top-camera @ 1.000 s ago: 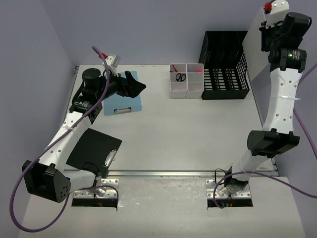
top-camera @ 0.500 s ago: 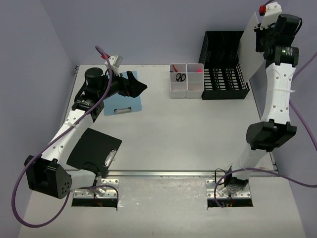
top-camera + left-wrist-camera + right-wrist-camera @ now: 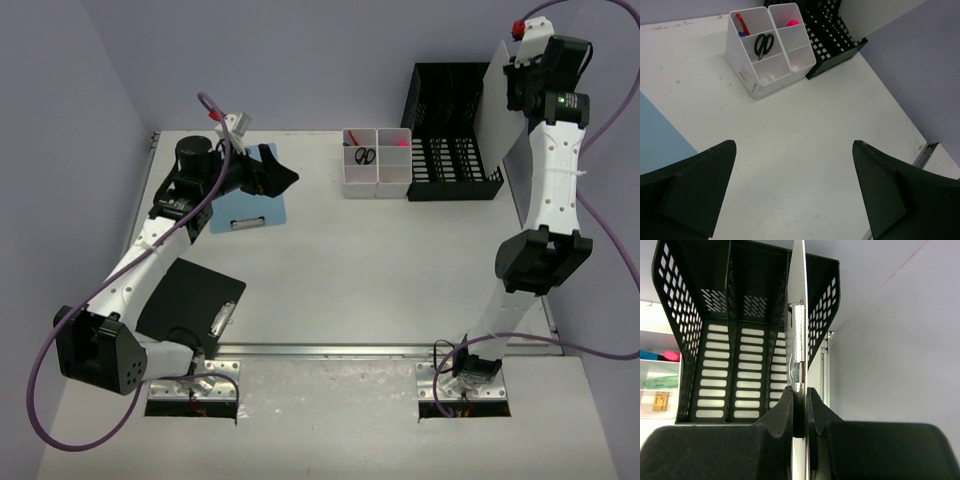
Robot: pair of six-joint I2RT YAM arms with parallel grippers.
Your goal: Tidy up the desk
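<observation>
From above, the desk [image 3: 350,270] fills the middle. The left gripper [image 3: 278,170] hangs over a blue clipboard [image 3: 248,208], with a black clipboard [image 3: 190,298] nearer the bases. The right gripper [image 3: 512,85] holds a pale board [image 3: 496,110] upright above the mesh rack [image 3: 455,140].

The left wrist camera gives a closer view: its jaws stand wide apart over bare desk [image 3: 805,145], and scissors [image 3: 762,45] sit in the white bins [image 3: 771,70].

The right wrist camera sees the board [image 3: 798,295] edge-on, jaws clamped on it, with the rack [image 3: 735,355] behind.
</observation>
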